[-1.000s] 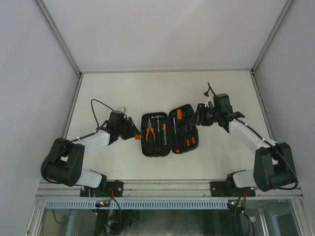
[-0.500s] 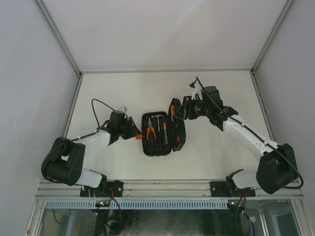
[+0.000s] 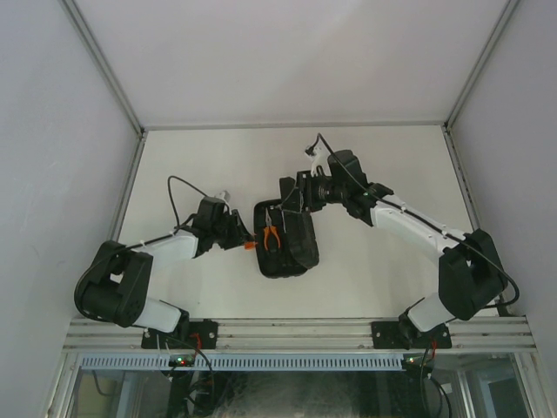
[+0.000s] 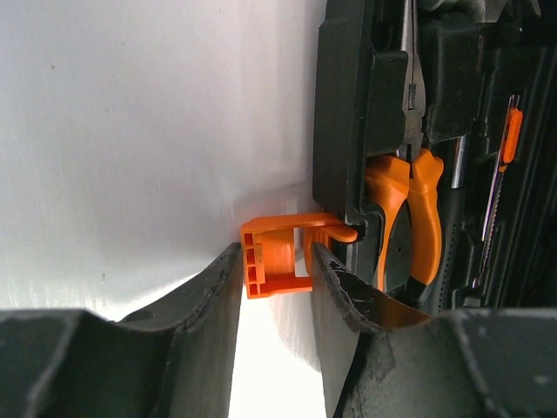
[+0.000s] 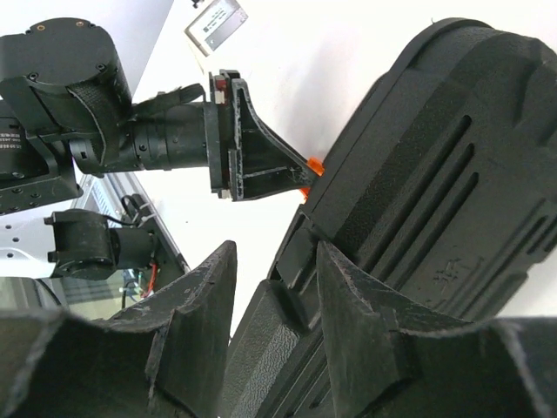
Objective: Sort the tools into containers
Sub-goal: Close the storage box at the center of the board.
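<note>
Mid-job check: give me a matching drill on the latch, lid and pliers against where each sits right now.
Things:
1 latch
2 lid
3 pliers

Places:
A lying in the base
B gripped by the left pincer
C tilted up over the base, edge in the right pincer

Pairs: 1-B; 2-C; 3-A
</note>
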